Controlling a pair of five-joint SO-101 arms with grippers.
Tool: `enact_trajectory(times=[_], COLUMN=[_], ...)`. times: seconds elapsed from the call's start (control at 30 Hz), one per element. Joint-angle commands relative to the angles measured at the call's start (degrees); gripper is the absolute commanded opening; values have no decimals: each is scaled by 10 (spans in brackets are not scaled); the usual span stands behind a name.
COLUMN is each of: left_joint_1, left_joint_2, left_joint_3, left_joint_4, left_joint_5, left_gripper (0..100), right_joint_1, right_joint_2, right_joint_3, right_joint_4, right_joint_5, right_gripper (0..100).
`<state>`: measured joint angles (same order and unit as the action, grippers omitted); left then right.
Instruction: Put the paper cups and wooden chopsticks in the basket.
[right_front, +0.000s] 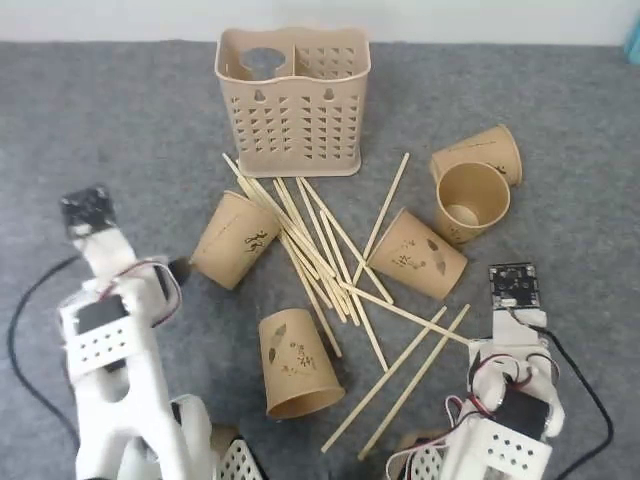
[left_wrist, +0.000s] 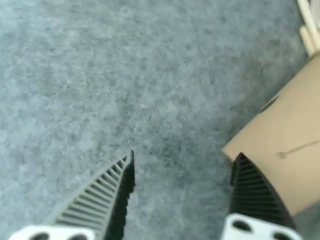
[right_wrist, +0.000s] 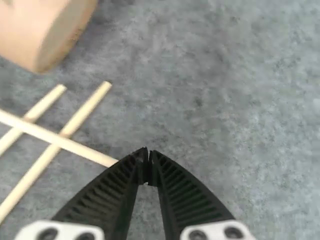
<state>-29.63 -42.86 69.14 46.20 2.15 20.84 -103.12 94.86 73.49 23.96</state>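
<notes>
grey worktop (right_front: 100, 120), paper cups (right_front: 235, 240) and wooden chopsticks (right_front: 310, 255) scattered across the middle, basket (right_front: 292, 125) at the far edge. left tool (left_wrist: 186, 154) gapes apart right beside a cup, right tool (right_wrist: 148, 151) is pinched together near chopsticks.

Robotics workbench, laboratory-type setting: a grey felt mat (right_front: 580, 150) lies under the fingers (right_wrist: 125, 190); two white arms (right_front: 110, 390) carry exposed wires (right_front: 12, 340) and a bare circuit board (right_front: 513, 285); a pale wall (right_front: 450, 20) runs well beyond the fingers.
</notes>
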Motion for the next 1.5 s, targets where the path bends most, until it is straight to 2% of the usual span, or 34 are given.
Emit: enact_trajectory(times=[0.0,0.17,0.27,0.4,0.47,0.67,0.83,0.93,1.23,1.47], left_joint_1=[8,6,2,-24,-38,-59,-67,-66,-64,-64], left_joint_2=[-21,-20,1,113,192,361,403,403,403,403], left_joint_3=[13,13,3,-64,-115,-270,-313,-313,-313,-313], left_joint_4=[-43,-46,-54,-61,-58,37,63,63,62,62], left_joint_5=[-3,-2,2,32,48,100,109,108,108,108], left_gripper=[297,297,297,297,297,297,297,297,297,297], right_joint_1=[21,20,20,15,-2,-68,-97,-120,-139,-140], right_joint_2=[-9,-4,48,234,358,690,872,961,1193,1313], right_joint_3=[-69,-183,-273,-408,-482,-722,-924,-1027,-1189,-1224], right_joint_4=[-4,-7,-4,0,11,115,176,198,161,150], right_joint_5=[1,1,1,-6,-33,-109,-200,-217,-284,-285], right_gripper=[9,8,8,8,9,16,132,128,113,108])
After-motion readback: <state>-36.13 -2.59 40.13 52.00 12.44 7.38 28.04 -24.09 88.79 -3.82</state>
